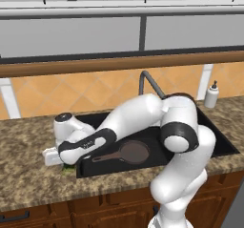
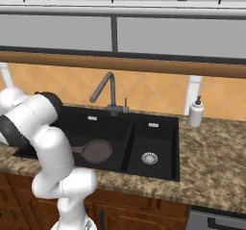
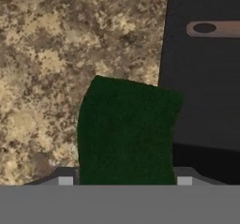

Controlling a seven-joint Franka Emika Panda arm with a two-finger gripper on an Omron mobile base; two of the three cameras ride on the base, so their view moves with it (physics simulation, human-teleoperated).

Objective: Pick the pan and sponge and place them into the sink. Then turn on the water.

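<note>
Jaws: you see only the two tips (image 3: 124,181) at the bottom of the hand view, one either side of the sponge; you cannot tell whether they have closed on it or stand just clear.
Sponge: the dark green block (image 3: 126,131) lies between the tips on the speckled table (image 3: 56,54), right at the sink's left edge, one corner seeming to reach over the black rim.
Hand: in the left base view it is low over the table beside the sink's front left corner, a sliver of green (image 1: 68,168) showing under it.
Pan: it (image 1: 134,151) already rests in the larger left basin, its handle (image 3: 213,29) pointing towards the sponge.
Sink: black double basin (image 2: 156,142), right basin holding only its drain.
Faucet: the gooseneck (image 2: 106,92) shows no stream.
Step in hand: you appear to be on the sponge pick, pan done.
Next move: confirm a firm hold, lift clear of the rim, carry over the left basin and release; the tap comes after.
</note>
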